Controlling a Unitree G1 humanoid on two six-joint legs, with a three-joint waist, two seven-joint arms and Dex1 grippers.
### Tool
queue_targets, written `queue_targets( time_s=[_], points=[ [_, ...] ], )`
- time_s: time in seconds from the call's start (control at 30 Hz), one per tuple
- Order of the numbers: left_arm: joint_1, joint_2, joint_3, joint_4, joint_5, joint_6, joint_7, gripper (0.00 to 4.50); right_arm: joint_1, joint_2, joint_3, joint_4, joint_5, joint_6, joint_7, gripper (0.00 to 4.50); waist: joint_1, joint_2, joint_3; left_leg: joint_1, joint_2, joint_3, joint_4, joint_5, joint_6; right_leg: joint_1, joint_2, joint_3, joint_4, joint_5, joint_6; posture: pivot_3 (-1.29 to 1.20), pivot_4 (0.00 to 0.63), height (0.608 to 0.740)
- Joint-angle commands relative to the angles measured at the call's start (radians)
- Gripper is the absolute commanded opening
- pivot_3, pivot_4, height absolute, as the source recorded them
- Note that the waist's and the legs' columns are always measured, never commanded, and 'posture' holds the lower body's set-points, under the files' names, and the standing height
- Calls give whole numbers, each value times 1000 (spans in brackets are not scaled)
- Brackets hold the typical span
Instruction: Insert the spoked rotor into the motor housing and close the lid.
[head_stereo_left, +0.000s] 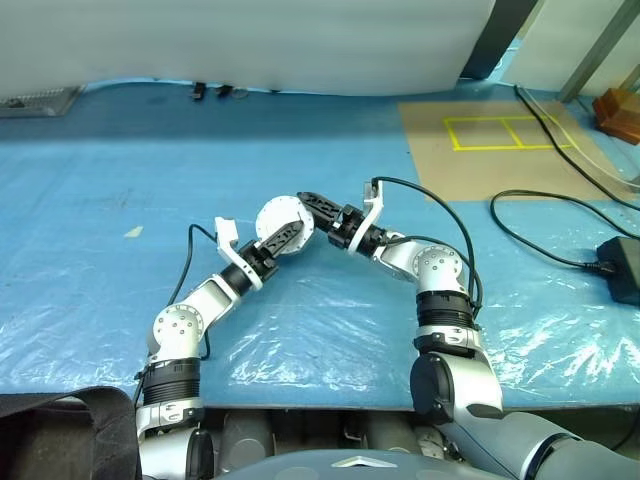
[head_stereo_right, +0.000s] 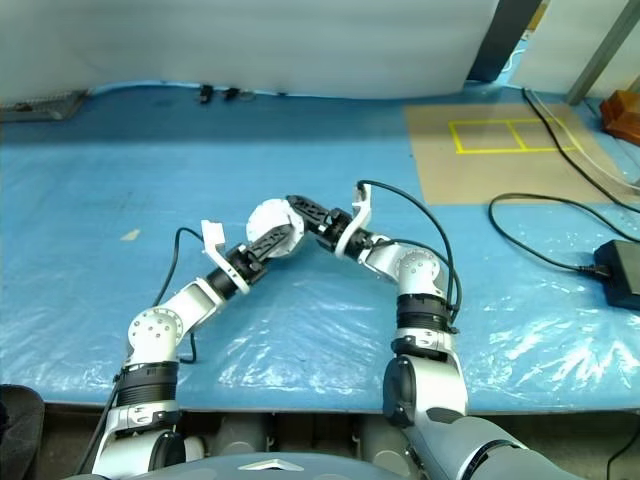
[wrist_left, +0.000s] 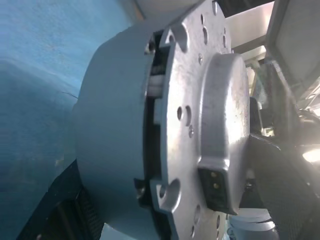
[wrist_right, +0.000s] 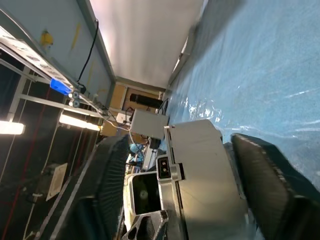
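Note:
The motor housing (head_stereo_left: 280, 215) is a round silver cup lifted above the blue table, mid-scene, where my two arms meet. My left gripper (head_stereo_left: 290, 234) is shut on it from the lower left. Up close, the left wrist view shows its grey body (wrist_left: 110, 135) with the lid (wrist_left: 200, 125), a silver plate with holes and a raised centre, sitting on it with a narrow dark slit between them. My right gripper (head_stereo_left: 308, 207) reaches in from the right at the housing's rim; its fingers (wrist_right: 265, 185) stand apart, open. The spoked rotor is hidden.
The table (head_stereo_left: 100, 200) is covered in blue plastic sheet. A brown board with yellow tape squares (head_stereo_left: 490, 135) lies at the back right. Black cables (head_stereo_left: 530, 235) and a black adapter (head_stereo_left: 622, 270) lie at the right. Small dark items (head_stereo_left: 210, 90) sit at the far edge.

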Motion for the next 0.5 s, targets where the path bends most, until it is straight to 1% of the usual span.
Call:
queue_targets(
  time_s=[0.03,0.13,0.3,0.5],
  points=[
    [-7,2,-13,-52,-7,-22,-36,3670,-21,-1,14,-9,20,-8,13,4462,0,0,0,0,0,0,0,0,0,0,0,0,0,0,0,0,150,740],
    [-4,3,-15,-52,5,-32,-36,3670,-13,0,20,-9,16,-13,16,4462,0,0,0,0,0,0,0,0,0,0,0,0,0,0,0,0,150,740],
    [-8,-23,13,-59,-15,-67,-36,3670,-11,-1,23,-2,13,-28,11,4462,-2,0,1,0,0,0,0,0,0,0,0,0,0,0,0,0,150,740],
    [-22,-37,59,-53,-22,-119,-17,3670,-26,-4,23,26,-25,-111,-11,4462,-1,0,1,0,0,0,0,0,0,0,0,0,0,0,0,0,150,740]
  ],
)
